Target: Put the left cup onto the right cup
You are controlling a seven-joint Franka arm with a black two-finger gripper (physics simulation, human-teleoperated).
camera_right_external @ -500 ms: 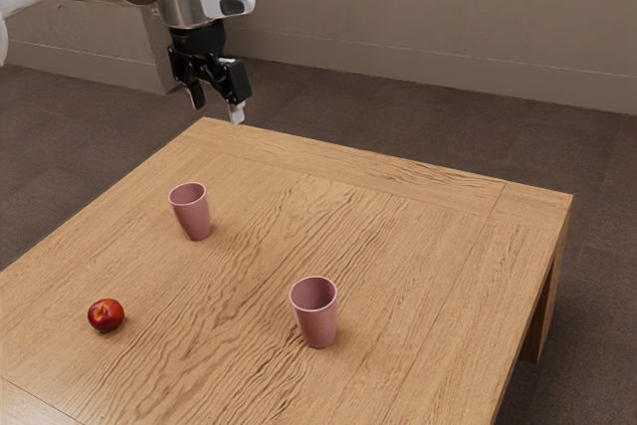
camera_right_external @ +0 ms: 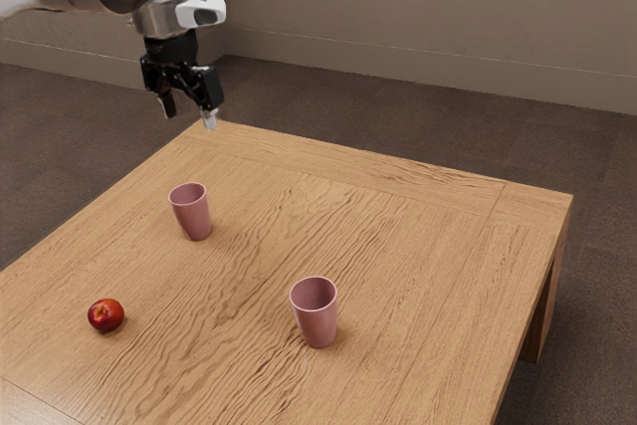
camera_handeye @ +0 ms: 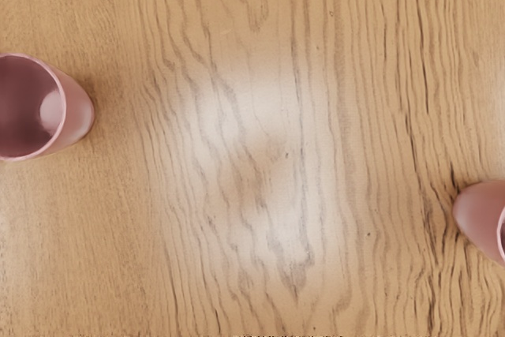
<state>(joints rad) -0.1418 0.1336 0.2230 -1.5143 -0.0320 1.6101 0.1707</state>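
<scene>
The gripper point(camera_right_external: 189, 108) hung in the air above the far corner of the table point(camera_right_external: 418, 246), toward the exterior view's left, pointing downward. Its two black fingers stood apart with nothing between them, so the hand was released and held nothing. It was high above the wood and touched neither cup.

The left cup point(camera_right_external: 190, 210), pink and upright with its mouth open upward, stood on the table below and nearer the camera than the gripper, well apart from it. The right cup point(camera_right_external: 315, 312), the same pink and also upright, stood farther toward the exterior view's right and closer to the front edge, well apart from the left cup.

In the wrist view both cups stood at opposite sides with bare wood grain between them; which was which I could not tell.

A red apple point(camera_right_external: 106, 315) lay near the table's front edge at the exterior view's left, apart from both cups
</scene>
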